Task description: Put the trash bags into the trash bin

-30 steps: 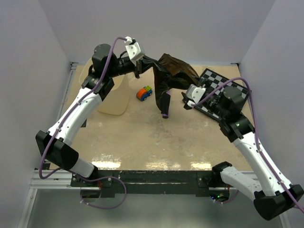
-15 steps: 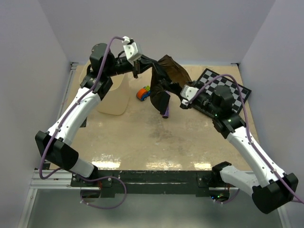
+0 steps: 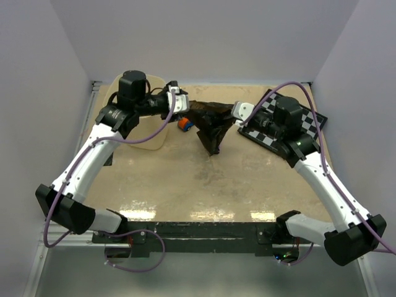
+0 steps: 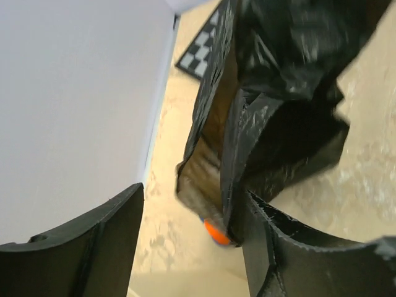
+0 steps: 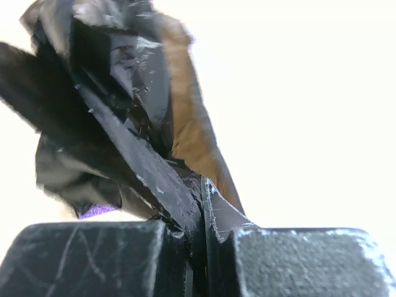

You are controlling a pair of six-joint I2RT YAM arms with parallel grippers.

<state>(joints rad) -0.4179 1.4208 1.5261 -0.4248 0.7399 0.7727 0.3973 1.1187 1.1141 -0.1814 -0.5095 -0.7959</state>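
Observation:
The dark, glossy trash bag (image 3: pixel 213 125) hangs low over the middle back of the table, its lower end near the surface. My right gripper (image 3: pixel 230 117) is shut on the bag's right edge; the right wrist view shows the film (image 5: pixel 124 93) pinched between the jaws of that gripper (image 5: pixel 201 229). My left gripper (image 3: pixel 187 110) is open at the bag's left end. In the left wrist view the bag (image 4: pixel 278 93) drapes against the right finger (image 4: pixel 297 260), and the gap of the left gripper (image 4: pixel 193 193) is wide. The cream trash bin (image 3: pixel 150 140) stands at the back left, partly hidden by my left arm.
A small orange and blue toy car (image 3: pixel 184 124) sits between bin and bag, and shows below the bag as an orange toy car (image 4: pixel 216 234). A black-and-white chequered board (image 3: pixel 315 120) lies at the back right under my right arm. A purple sliver (image 5: pixel 96 211) shows under the bag.
My left gripper has opened, let go of the bag and dropped lower. My right gripper has moved in and shut on the bag's right edge. The bag has sunk toward the table.

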